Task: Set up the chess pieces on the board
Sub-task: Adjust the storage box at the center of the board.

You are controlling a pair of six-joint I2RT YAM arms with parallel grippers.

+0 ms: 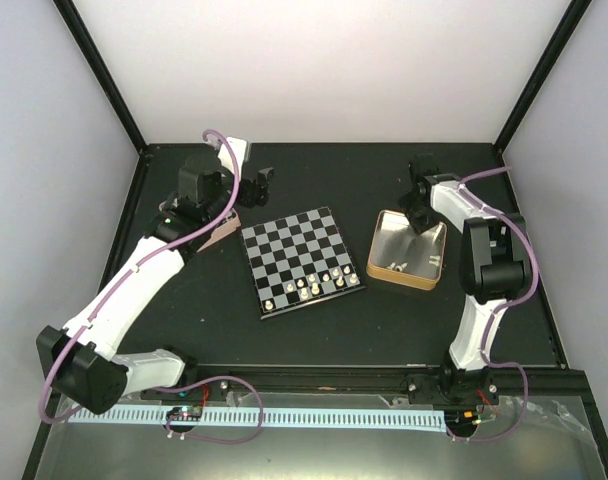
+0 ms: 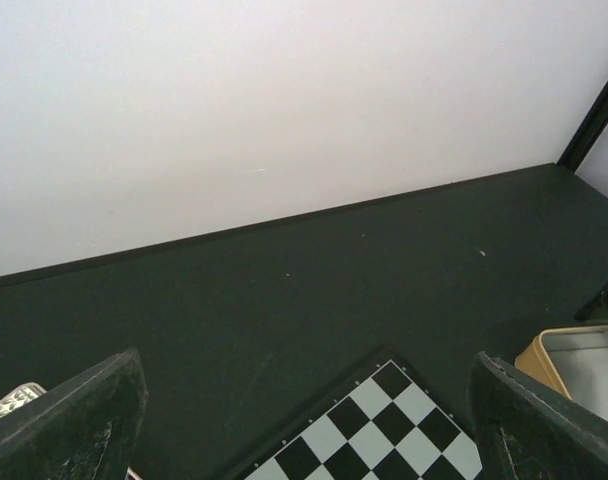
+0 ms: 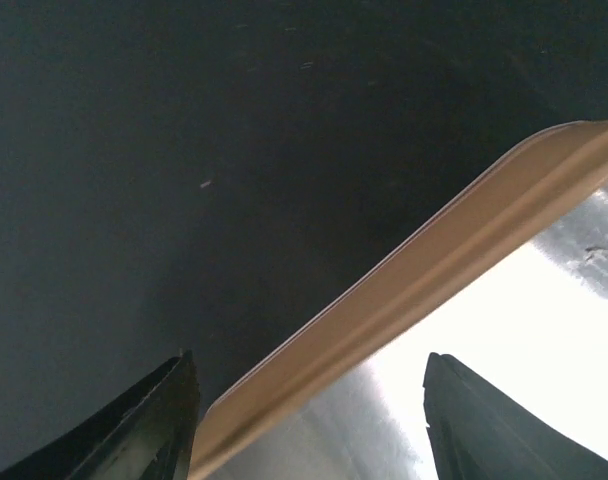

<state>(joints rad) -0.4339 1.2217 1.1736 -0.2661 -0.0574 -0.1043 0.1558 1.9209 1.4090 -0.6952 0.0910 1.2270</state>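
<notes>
The board (image 1: 302, 258) lies mid-table, turned a little; its far corner shows in the left wrist view (image 2: 374, 430). Several cream-white chess pieces (image 1: 309, 287) stand on its near rows. A tan box (image 1: 409, 250) with a shiny inside holds a few loose pieces (image 1: 433, 262). My left gripper (image 1: 256, 186) hovers beyond the board's far left corner; in its wrist view it (image 2: 304, 445) is open and empty. My right gripper (image 1: 417, 216) is over the box's far edge; in its wrist view it (image 3: 314, 435) is open, the fingers either side of the box rim (image 3: 414, 280), and empty.
A pinkish tray (image 1: 220, 238) lies left of the board, mostly under my left arm; its corner shows in the left wrist view (image 2: 9, 400). The tan box also shows in the left wrist view (image 2: 574, 355). White walls close the back and sides.
</notes>
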